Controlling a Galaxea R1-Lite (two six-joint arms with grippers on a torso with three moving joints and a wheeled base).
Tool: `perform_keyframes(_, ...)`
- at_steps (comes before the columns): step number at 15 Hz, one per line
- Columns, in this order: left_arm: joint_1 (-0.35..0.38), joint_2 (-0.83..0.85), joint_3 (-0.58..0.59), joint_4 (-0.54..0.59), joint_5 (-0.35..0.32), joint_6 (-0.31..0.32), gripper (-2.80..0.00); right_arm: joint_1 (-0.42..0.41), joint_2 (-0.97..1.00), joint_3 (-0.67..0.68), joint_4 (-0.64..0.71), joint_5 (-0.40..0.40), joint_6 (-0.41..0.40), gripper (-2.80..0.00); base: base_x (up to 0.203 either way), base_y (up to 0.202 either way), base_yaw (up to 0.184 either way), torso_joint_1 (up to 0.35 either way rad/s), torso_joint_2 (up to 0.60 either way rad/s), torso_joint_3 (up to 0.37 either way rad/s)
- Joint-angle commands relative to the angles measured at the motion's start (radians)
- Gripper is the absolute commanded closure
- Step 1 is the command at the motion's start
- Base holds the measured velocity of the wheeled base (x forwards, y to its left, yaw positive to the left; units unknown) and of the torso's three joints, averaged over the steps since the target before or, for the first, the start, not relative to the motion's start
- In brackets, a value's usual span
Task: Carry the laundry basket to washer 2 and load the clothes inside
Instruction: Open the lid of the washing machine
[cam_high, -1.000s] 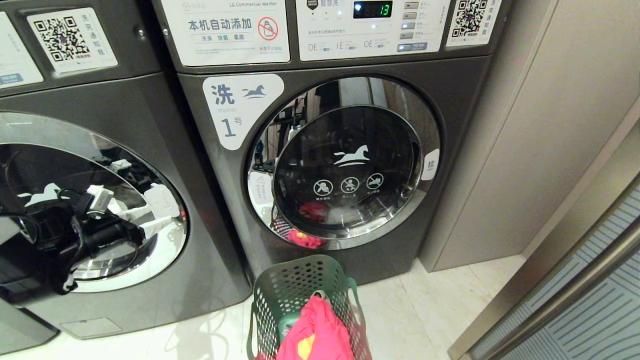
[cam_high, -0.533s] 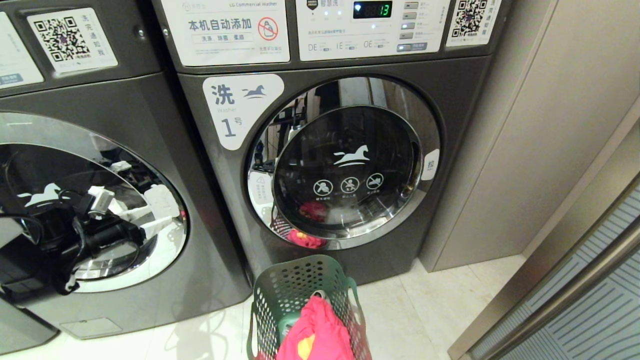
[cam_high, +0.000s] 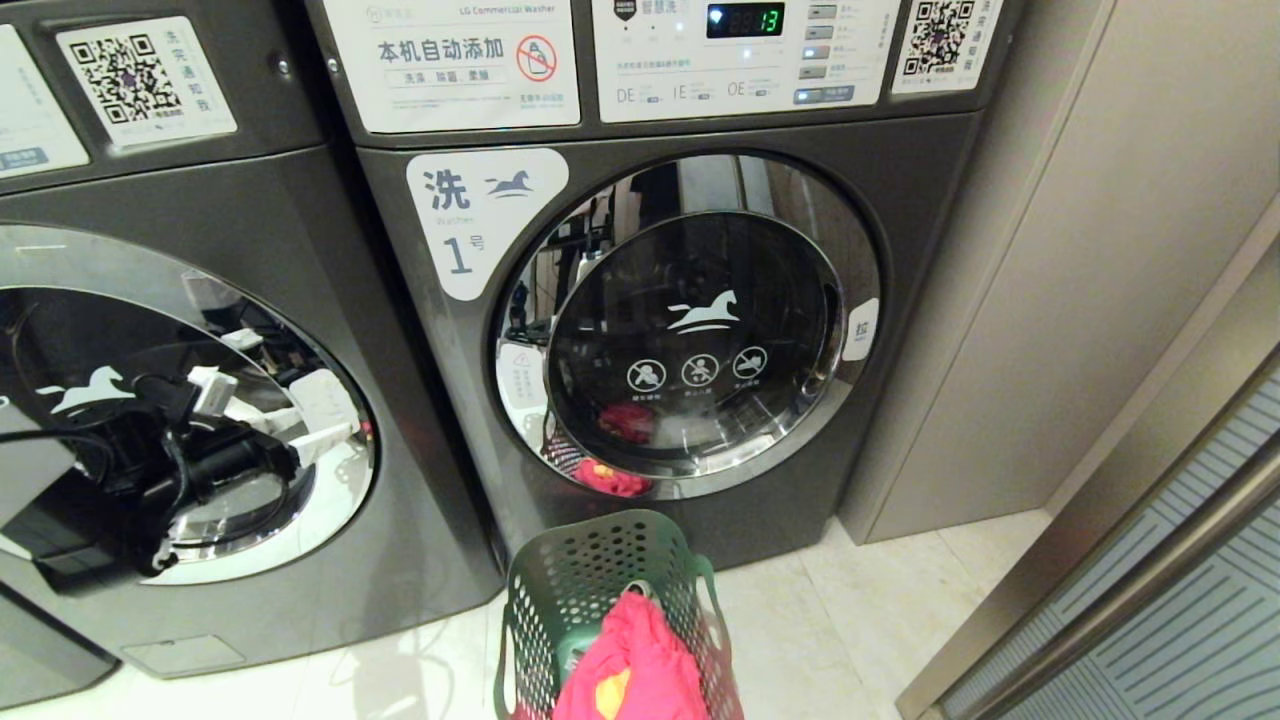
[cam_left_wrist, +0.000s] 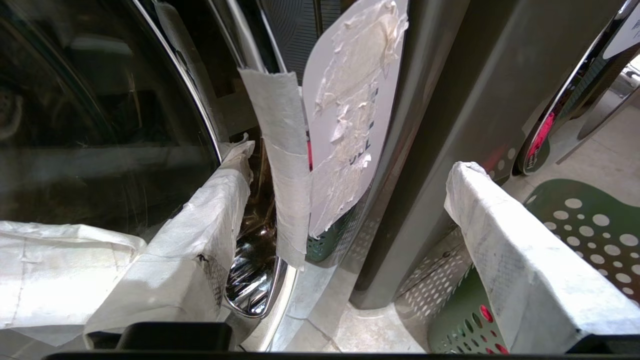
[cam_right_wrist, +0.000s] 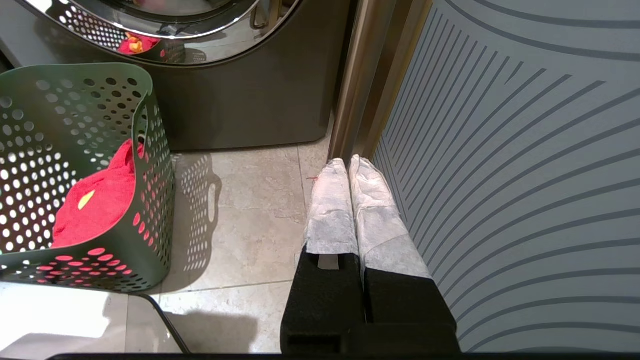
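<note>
The dark green laundry basket (cam_high: 600, 585) stands on the floor in front of the washer labelled 1 (cam_high: 470, 225), with the pink-red and yellow clothes (cam_high: 630, 655) inside it. My left gripper (cam_high: 305, 425) is open at the right rim of the left washer's round door (cam_high: 60, 270). That washer's numeral label is out of view, so I cannot tell whether it is washer 2. In the left wrist view a taped white strip (cam_left_wrist: 285, 165) on the door edge lies between the open fingers (cam_left_wrist: 210, 210). My right gripper (cam_right_wrist: 348, 162) is shut and empty, low beside the basket (cam_right_wrist: 145, 125).
Washer 1's door (cam_high: 690, 320) is closed and mirrors the clothes. A beige cabinet wall (cam_high: 1050, 280) stands right of it. A striped panel (cam_right_wrist: 500, 150) runs close along my right gripper. Pale floor tiles (cam_right_wrist: 240, 210) lie between the basket and that panel.
My left gripper has edged slightly right and down across the left washer's door. The basket, the clothes and the right arm have not moved.
</note>
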Motion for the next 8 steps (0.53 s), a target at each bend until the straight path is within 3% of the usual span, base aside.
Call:
perform_keyframes(1,-0.007,0.016,-0.019,-0.008,-0.002,-0.017,-2.80,0.000,0.000,0.000,0.001,0.000,-0.001,0.00,0.000,0.000,0.000,0.000,0.00,0.000)
perform_keyframes(8,-0.018,0.014,0.011,-0.036,-0.027,-0.033,-2.80,0.000,0.000,0.000,0.001,0.000,-0.001,0.00,0.000,0.000,0.000,0.000,0.00,0.000)
